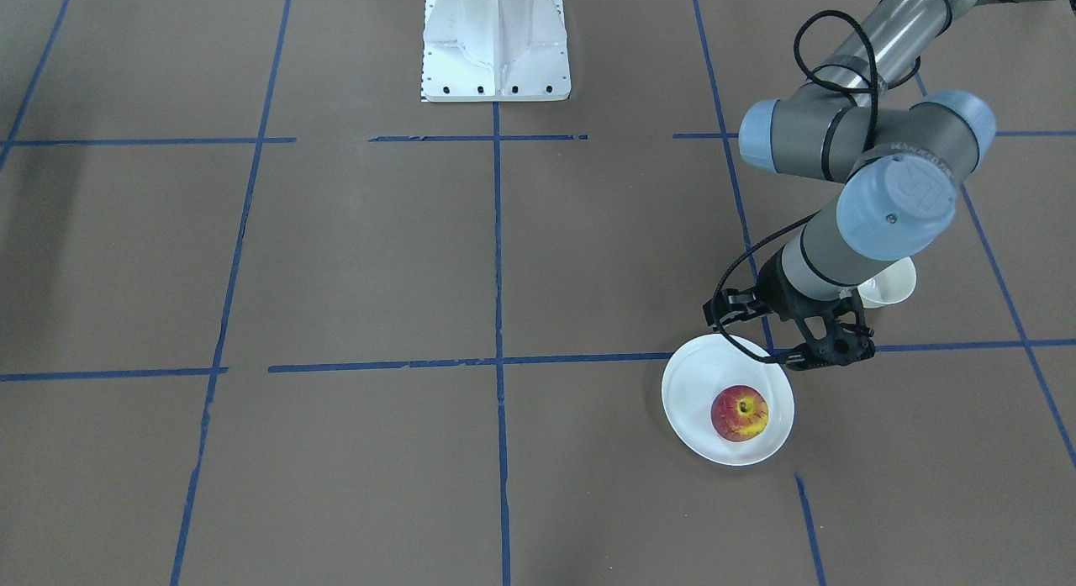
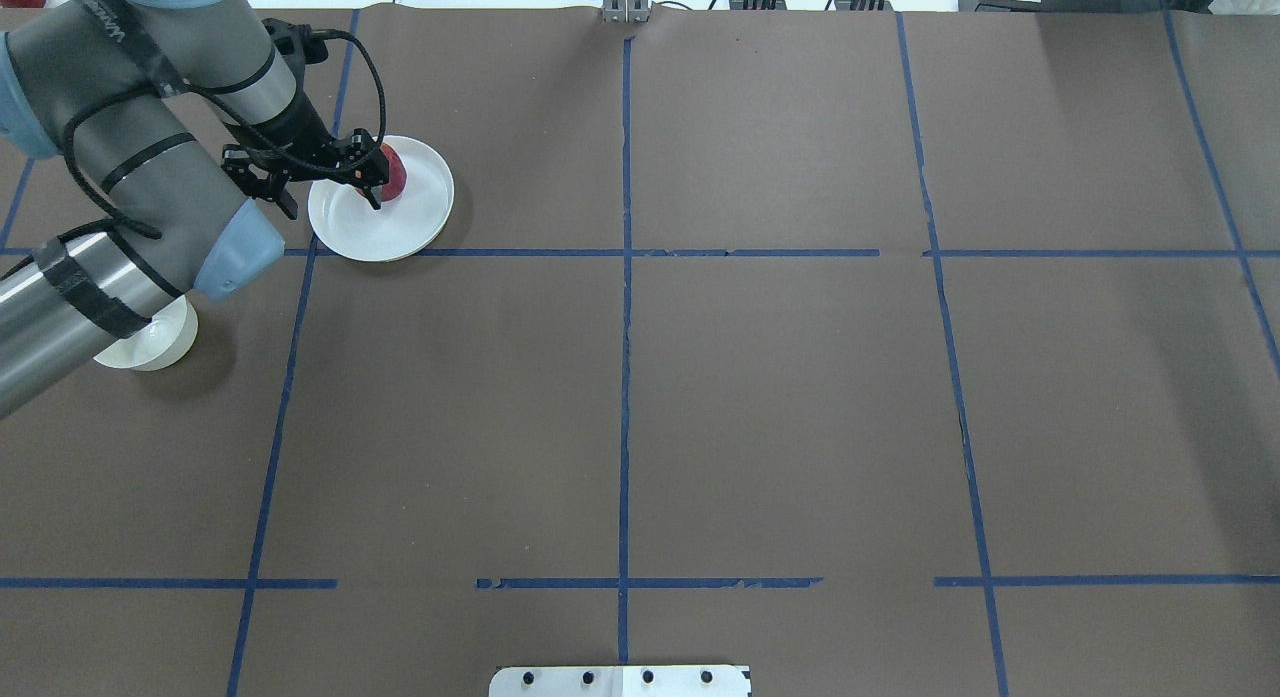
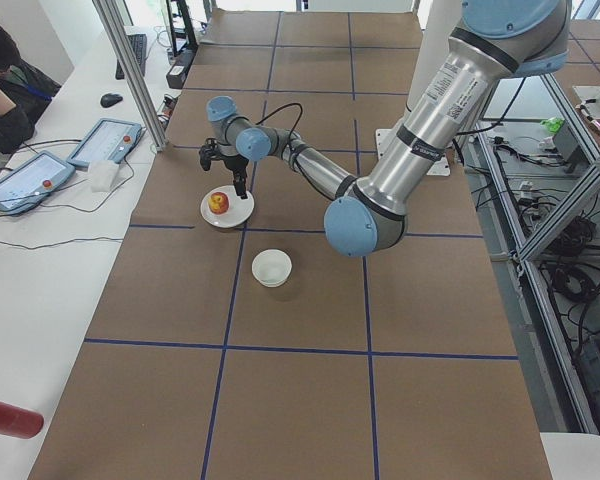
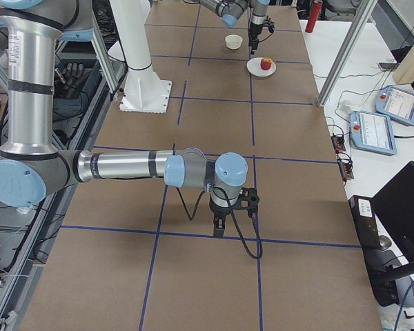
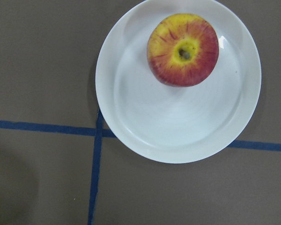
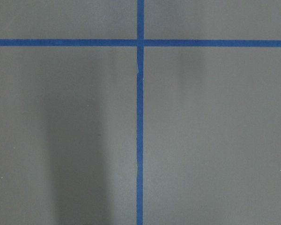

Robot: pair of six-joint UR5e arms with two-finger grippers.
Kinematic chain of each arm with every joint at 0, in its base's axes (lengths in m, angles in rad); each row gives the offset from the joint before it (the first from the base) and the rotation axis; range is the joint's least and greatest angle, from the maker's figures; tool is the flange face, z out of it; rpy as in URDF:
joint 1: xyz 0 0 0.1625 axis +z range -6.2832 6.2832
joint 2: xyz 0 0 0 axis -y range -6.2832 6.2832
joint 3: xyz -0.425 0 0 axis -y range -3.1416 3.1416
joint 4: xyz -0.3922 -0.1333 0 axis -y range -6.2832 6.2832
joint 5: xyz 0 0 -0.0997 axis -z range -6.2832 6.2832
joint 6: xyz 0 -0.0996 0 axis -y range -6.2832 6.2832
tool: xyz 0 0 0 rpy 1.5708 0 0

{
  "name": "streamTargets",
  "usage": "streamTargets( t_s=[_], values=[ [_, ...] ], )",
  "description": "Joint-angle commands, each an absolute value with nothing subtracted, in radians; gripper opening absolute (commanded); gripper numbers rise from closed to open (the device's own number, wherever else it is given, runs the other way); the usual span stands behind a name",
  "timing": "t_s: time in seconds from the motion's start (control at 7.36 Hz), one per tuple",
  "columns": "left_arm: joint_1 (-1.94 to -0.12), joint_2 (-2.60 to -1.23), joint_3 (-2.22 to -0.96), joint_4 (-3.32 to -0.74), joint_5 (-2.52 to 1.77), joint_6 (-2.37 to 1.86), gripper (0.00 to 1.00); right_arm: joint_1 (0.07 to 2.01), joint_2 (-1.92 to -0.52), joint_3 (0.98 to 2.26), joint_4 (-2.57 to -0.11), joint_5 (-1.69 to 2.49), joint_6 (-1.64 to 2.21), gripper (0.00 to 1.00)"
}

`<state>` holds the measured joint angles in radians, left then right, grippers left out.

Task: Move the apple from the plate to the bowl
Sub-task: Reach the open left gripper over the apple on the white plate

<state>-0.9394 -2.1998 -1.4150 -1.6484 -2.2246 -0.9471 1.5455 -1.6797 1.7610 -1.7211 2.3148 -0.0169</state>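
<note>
The red and yellow apple (image 1: 740, 413) lies on the white plate (image 1: 698, 376), off centre, stem dimple up. It fills the top of the left wrist view (image 5: 183, 49) on the plate (image 5: 178, 136). My left gripper (image 1: 828, 355) hangs above the plate's robot-side rim, jaws spread and empty, just short of the apple (image 2: 397, 173). The small off-white bowl (image 1: 891, 285) stands one plate width closer to the robot, partly under my left forearm (image 2: 150, 342). My right gripper (image 4: 231, 214) shows only in the exterior right view, low over the table, and it is open.
The brown table carries a grid of blue tape lines (image 1: 498, 363). The white robot base (image 1: 496, 44) stands at mid-table. An operator (image 3: 5, 75) and tablets (image 3: 105, 142) are at a side bench.
</note>
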Motion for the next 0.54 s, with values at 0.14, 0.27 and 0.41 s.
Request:
streamTargets(
  t_s=[0.14,0.27,0.41],
  values=[
    [-0.937,-2.276,-1.192,-1.847,-2.192,-1.000,1.00,1.545,-1.680,1.761,-1.721,2.315,-0.017,1.00],
    [-0.937,-2.279,-1.177,-1.859,-2.188,-1.000,1.00,1.545,-1.680,1.761,-1.721,2.315,-0.017,1.00],
    [-0.937,-2.281,-1.161,-1.874,-2.186,-1.002,1.00,1.545,-1.680,1.761,-1.721,2.315,-0.017,1.00]
  ],
)
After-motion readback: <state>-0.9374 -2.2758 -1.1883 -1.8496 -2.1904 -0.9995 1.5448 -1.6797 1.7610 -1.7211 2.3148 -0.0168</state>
